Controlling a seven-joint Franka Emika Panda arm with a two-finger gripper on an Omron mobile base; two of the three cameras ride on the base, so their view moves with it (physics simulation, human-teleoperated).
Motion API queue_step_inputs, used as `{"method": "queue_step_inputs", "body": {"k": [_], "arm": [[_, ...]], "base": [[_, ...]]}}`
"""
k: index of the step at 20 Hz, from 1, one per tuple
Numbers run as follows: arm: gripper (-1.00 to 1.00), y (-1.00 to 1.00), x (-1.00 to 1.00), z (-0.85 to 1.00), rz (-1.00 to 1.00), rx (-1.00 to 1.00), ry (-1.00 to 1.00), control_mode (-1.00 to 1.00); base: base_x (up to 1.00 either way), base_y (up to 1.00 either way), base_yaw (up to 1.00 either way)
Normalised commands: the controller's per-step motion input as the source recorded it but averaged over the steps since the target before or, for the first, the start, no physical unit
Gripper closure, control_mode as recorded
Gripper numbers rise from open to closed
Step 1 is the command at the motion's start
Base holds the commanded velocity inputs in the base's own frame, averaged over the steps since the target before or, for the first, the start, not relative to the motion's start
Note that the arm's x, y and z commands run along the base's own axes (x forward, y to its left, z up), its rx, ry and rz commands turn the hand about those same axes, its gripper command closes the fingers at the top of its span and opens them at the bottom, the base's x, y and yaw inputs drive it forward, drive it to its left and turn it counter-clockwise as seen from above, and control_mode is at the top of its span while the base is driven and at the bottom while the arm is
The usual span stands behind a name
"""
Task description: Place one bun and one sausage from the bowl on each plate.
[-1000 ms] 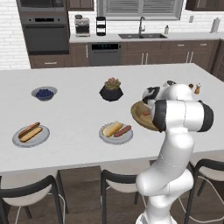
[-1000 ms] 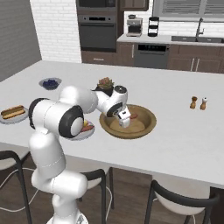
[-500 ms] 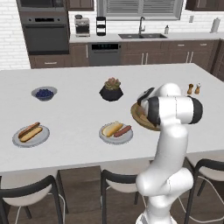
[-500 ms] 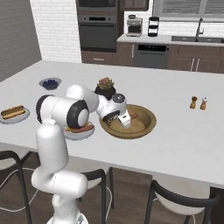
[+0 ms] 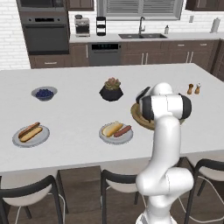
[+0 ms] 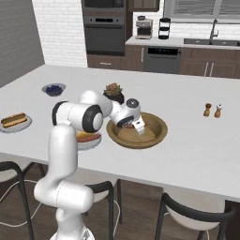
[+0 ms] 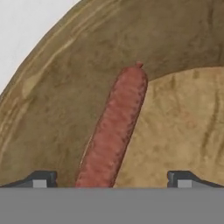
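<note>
A sausage lies on the sloping inner wall of the wooden bowl, running lengthwise up between the gripper tips, which stand spread wide to either side without touching it. The gripper hangs low inside the bowl. The near plate carries a bun and a sausage, the far one just a bun, so this sausage is for the far one. To grab it cleanly, I'd centre over its middle, drop straight, and close across its width, not its length.
</note>
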Motion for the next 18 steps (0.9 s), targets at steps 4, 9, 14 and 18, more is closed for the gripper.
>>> {"method": "queue_step_inputs", "body": {"k": [4, 9, 14, 18], "arm": [[-1.00, -0.08, 0.54, -0.21, 0.00, 0.00, 0.09, -1.00], [-1.00, -0.01, 0.24, -0.33, 0.00, 0.00, 0.03, -1.00], [1.00, 0.00, -0.28, -0.63, 0.00, 0.00, 0.00, -1.00], [1.00, 0.00, -0.23, -0.46, -0.02, 0.00, -0.02, -1.00]], "base": [[0.00, 0.00, 0.00], [0.00, 0.00, 0.00], [0.00, 0.00, 0.00], [0.00, 0.00, 0.00]]}}
